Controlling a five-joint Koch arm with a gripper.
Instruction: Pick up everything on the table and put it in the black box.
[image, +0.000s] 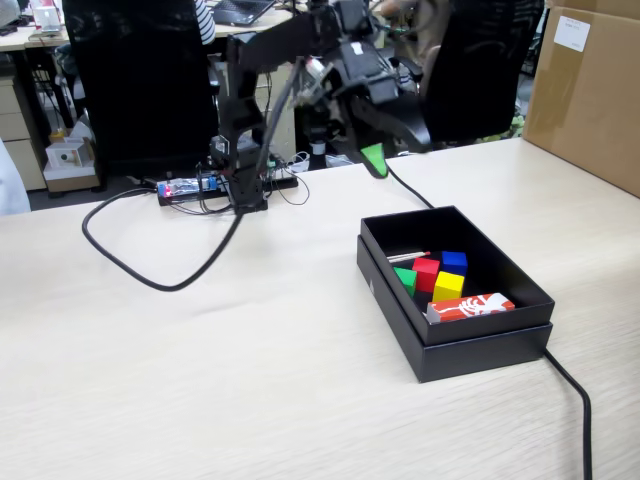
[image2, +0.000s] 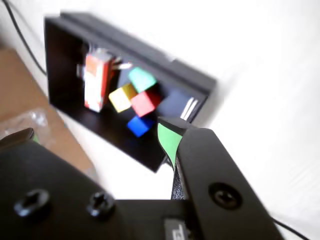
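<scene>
The black box (image: 470, 345) stands on the beige table (image: 200, 380) at the right. Inside it lie the red cube (image: 427, 272), blue cube (image: 454, 262), yellow cube (image: 448, 286) and green cube (image: 405, 279), close together. The wrist view shows the box (image2: 190, 82) from above with the red cube (image2: 145, 102), blue cube (image2: 139, 125), yellow cube (image2: 121, 97) and green cube (image2: 142, 79). My gripper (image: 378, 155) hangs in the air behind the box, well above the table. In the wrist view my gripper (image2: 97, 137) is open and empty, its green-padded jaws wide apart.
A red-and-white packet (image: 470, 307) lies at the box's front, and a thin white item (image: 405, 257) at its back. A big brown carton (image: 590, 90) stands at the right. Black cables (image: 130, 265) loop over the table by the arm's base and past the box (image: 575, 400).
</scene>
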